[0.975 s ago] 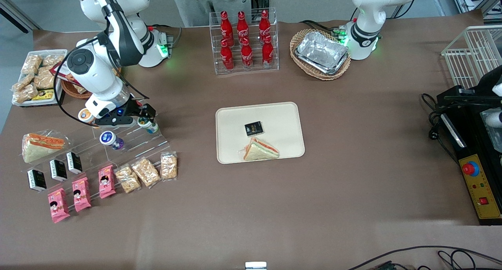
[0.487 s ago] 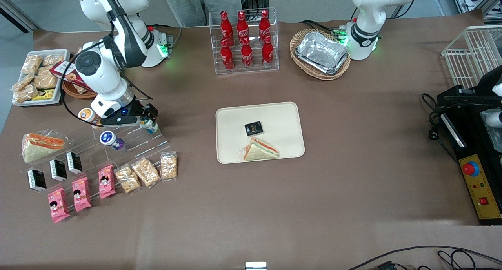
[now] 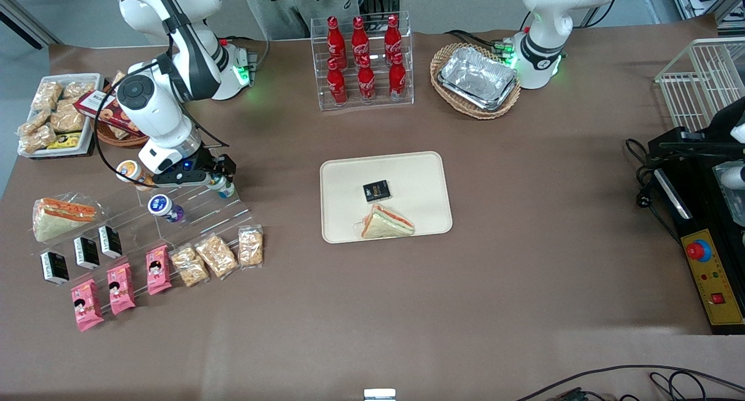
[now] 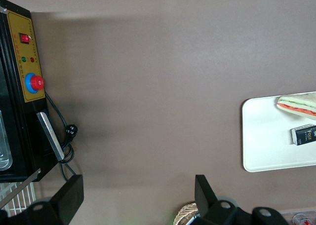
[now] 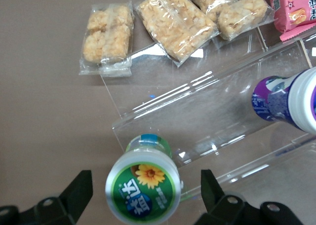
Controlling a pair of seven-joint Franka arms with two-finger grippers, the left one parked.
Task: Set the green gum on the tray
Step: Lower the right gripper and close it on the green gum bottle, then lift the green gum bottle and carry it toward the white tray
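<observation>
Front view: the green gum (image 3: 221, 185) stands on the clear acrylic step rack (image 3: 198, 206) at the working arm's end of the tabletop, well apart from the cream tray (image 3: 407, 171), which already carries a black packet (image 3: 376, 191) and a sandwich (image 3: 386, 221). The right arm reaches out from its base and bends down at the wrist, so that the tool (image 3: 216, 177) hangs just over the canister. The purple gum (image 3: 163, 208) lies on the same step, nearer the camera, and the orange gum (image 3: 128, 171) sits beside the arm.

Right wrist view: the tool (image 5: 143, 198) is spread wide — its two dark fingers (image 5: 74, 193) flank the white lid of the green gum (image 5: 143, 187) with a gap on each side, nothing gripped. The step in hand looks like the grasp. To do it well, the tool should come straight down, centred on the lid, and close on the body below the lid — without nudging the purple gum (image 5: 289, 100) or scraping the rack (image 5: 207, 116).

Left wrist view: a large part of the tray (image 4: 261, 136) shows.
</observation>
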